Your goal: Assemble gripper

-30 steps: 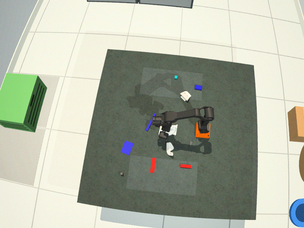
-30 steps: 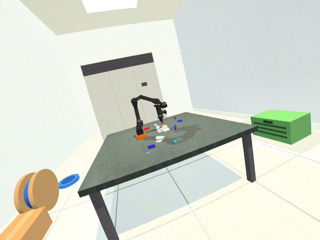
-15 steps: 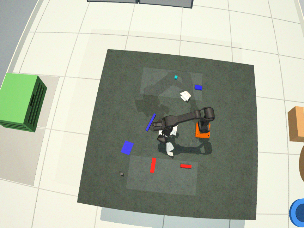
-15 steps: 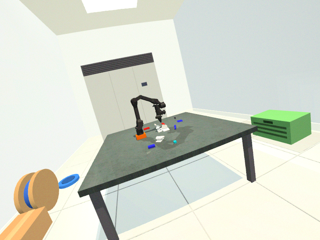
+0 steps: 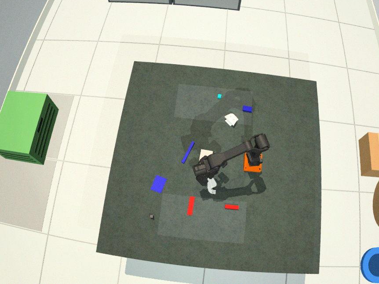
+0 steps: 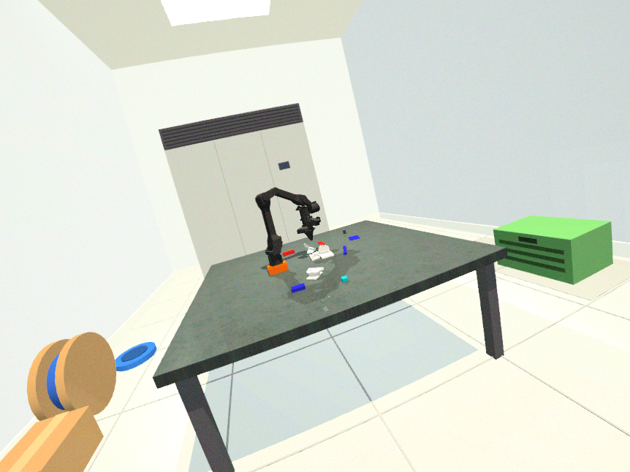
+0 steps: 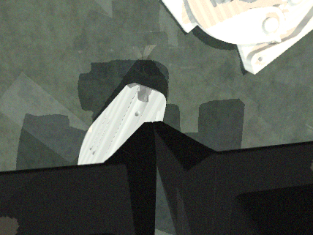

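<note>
Pale tiles are surrounding the dark bench [image 5: 284, 220] [image 6: 236, 314], where the black arm [image 5: 232, 153] [image 6: 269, 225] is arching from its orange base [image 5: 247, 169] [image 6: 277, 268]. Its gripper [image 5: 205, 183] [image 6: 310, 237] [image 7: 153, 130] is pointing down, clenched on nothing, above a loose white jaw piece [image 5: 211, 185] [image 6: 310, 248] [image 7: 122, 126]. The gripper base [image 7: 252, 20] is lying nearby, cut off in the wrist view; its tooth mesh is perhaps unreadable.

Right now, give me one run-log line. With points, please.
pincer [image 5: 203, 182] [image 6: 310, 237] [image 7: 153, 130]: shut, nothing held | loose white jaw [image 5: 211, 184] [image 6: 310, 250] [image 7: 122, 127]: apart from gripper base [image 5: 206, 153] [image 6: 326, 255] [image 7: 175, 9] | housing plate [image 5: 231, 119] [image 6: 315, 271]: off base | assembly: unfinished
</note>
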Motion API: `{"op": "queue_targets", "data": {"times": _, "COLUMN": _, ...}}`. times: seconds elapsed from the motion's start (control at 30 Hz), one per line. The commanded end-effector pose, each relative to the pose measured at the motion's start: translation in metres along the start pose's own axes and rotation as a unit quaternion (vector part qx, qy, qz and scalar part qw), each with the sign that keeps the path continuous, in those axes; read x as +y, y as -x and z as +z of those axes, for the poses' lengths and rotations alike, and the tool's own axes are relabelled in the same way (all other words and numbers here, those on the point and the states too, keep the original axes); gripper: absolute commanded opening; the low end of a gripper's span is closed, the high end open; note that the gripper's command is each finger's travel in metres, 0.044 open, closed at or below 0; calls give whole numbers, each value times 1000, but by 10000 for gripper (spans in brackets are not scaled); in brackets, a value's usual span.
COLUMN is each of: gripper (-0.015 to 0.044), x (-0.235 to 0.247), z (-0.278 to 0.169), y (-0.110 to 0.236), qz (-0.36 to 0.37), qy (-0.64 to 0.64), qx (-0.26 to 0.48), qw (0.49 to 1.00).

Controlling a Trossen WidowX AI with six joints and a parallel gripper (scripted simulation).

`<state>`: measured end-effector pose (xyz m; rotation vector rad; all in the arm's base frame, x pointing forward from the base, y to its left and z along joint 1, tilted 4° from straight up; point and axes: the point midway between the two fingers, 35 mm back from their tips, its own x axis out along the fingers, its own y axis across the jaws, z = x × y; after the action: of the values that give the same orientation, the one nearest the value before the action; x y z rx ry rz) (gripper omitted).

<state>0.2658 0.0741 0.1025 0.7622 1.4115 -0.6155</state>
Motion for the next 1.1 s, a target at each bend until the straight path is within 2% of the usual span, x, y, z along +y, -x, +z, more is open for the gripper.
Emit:
{"op": "queue_targets", "data": {"times": 0.0, "gripper": 0, "x": 4, "z": -13, "y": 0, "qz": -2, "qy": -41, "qx": 0, "qw": 999}}
{"op": "queue_targets", "data": {"times": 0.77, "gripper": 0, "x": 16, "z": -92, "y": 3, "qz": -4, "qy": -274, "qx": 6, "qw": 962}}
{"op": "queue_targets", "data": {"times": 1.07, "gripper": 0, "x": 17, "z": -95, "y": 1, "qz": -4, "qy": -281, "qx": 6, "qw": 960}}
